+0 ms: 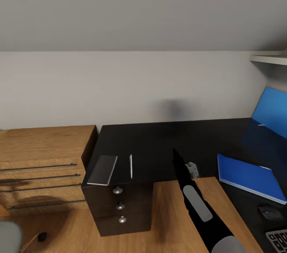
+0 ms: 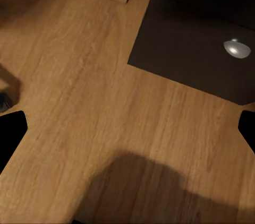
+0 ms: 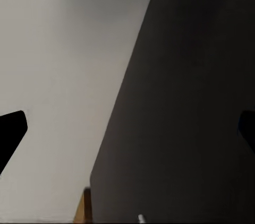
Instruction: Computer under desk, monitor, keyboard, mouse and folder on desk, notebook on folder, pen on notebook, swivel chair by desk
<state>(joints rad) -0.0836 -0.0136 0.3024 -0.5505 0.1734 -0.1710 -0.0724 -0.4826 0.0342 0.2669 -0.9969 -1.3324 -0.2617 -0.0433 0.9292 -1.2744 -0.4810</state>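
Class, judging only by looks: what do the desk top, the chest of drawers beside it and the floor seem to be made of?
Desk: glossy black, probably lacquer or laminate; it mirrors the blue panel. Chest of drawers: light wood, visible grain, thin metal-looking handles. Floor: wood planks, matte grain.

keyboard (image 1: 278, 239) cut off, mouse (image 1: 271, 212) blurred

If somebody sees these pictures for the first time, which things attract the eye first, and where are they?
The bright-blue folder lies flat on the glossy black desk at the right, with the small black mouse just in front of it. At the desk's left end, above the drawer knobs, the grey notebook and the white pen lie side by side, apart. The right arm reaches over the desk edge.
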